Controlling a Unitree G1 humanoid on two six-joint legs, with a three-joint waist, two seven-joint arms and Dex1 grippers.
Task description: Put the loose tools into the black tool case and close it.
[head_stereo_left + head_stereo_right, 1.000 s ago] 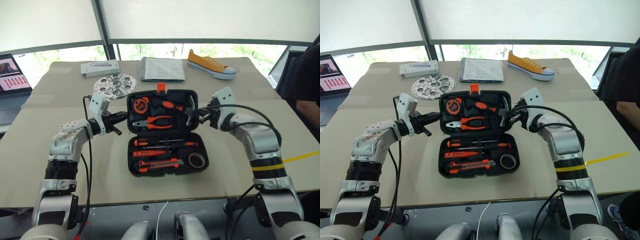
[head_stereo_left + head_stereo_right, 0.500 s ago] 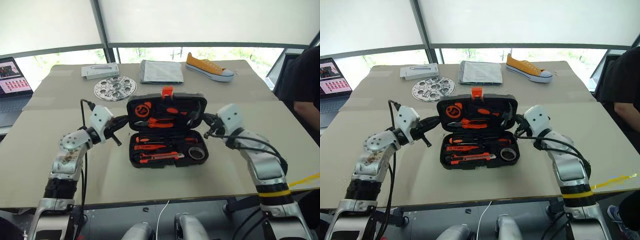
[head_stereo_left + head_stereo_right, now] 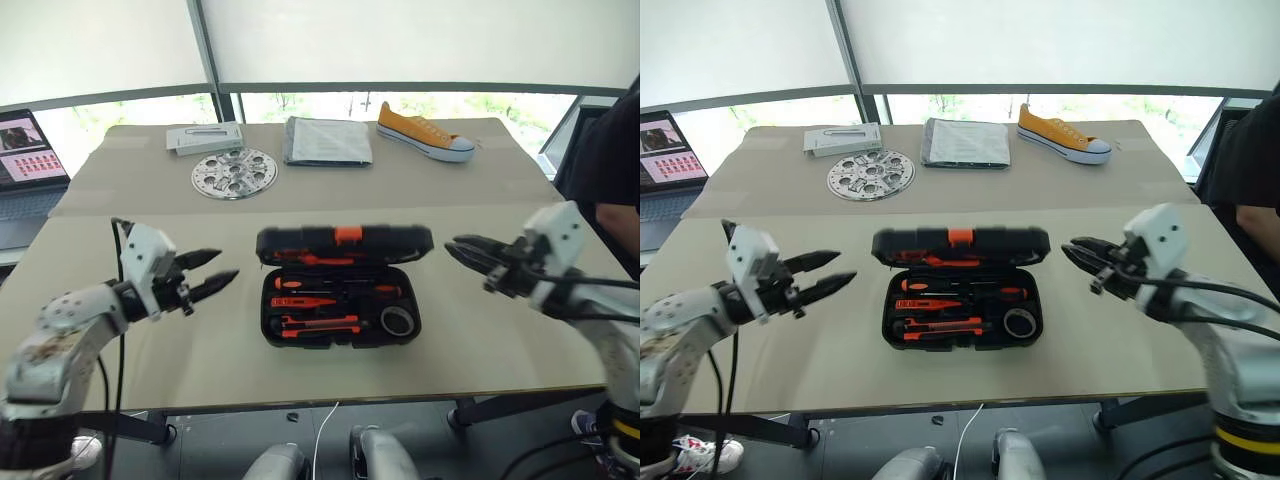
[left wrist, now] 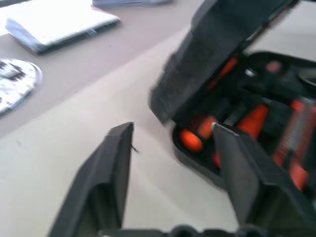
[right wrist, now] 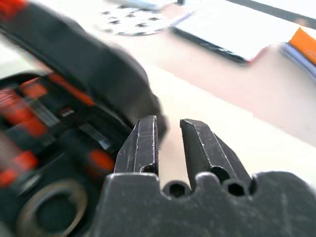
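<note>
Both grippers have let go of the lid and drawn back to either side of the black tool case (image 3: 960, 288), whose lid is now swinging down, half shut over the tools in their recesses. Left gripper (image 3: 825, 275) stands wide open and empty; right gripper (image 3: 1080, 255) is slightly parted, also empty. Latching the case on the bench (image 3: 1140, 180) likely remains.

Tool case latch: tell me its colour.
Orange: the latch sits on the black tool case lid's front edge, clearest in the right eye view.
</note>
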